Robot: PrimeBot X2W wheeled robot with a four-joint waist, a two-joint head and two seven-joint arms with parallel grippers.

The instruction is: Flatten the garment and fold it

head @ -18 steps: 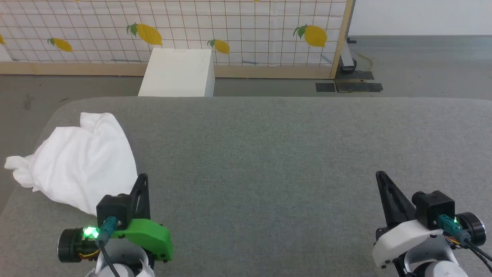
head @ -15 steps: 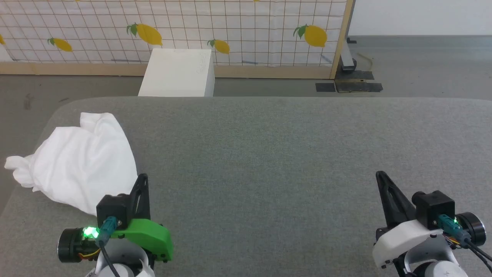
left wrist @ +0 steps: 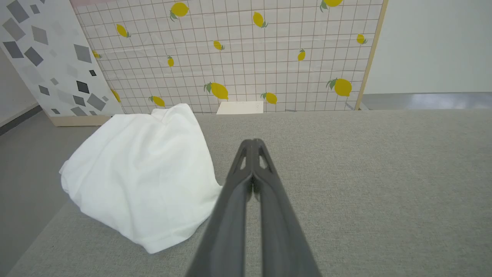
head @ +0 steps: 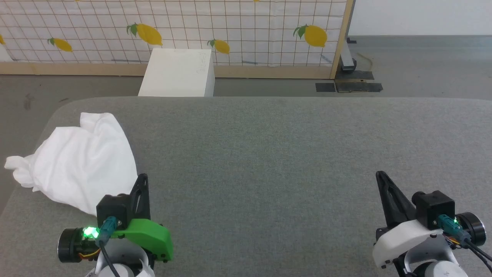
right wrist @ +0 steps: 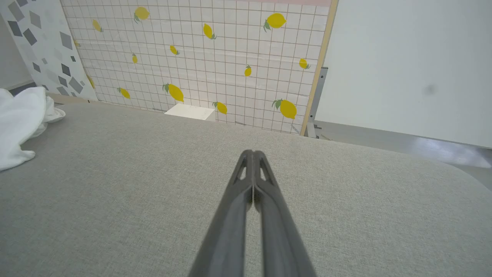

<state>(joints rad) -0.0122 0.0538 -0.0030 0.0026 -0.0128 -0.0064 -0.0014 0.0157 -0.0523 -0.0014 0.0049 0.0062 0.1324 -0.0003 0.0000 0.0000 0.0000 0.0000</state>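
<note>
So the thin white fabric T-shirt (head: 80,161) is sitting in a crumpled heap on the far left part of the big grey fabric-covered table (head: 269,146), right up near the left edge and rounded corner; not flattened, not folded, just a bunched lump with a bit of cloth poking out to the left.

The left gripper (head: 142,181) with the green housing is down at the lower left, its two long dark fingers pressed together with nothing between them; in the left wrist view the closed tip (left wrist: 252,145) sits just beside the shirt's (left wrist: 142,181) near right edge; can't tell if it's touching.

The right gripper (head: 381,177) with the white housing is at the lower right, pinched closed and empty too, well apart from the shirt, over bare grey cloth.

Behind the table there's a rigid white box (head: 177,73) on the floor, and a white grid-pattern backdrop with yellow lemons (head: 238,27) behind that.
</note>
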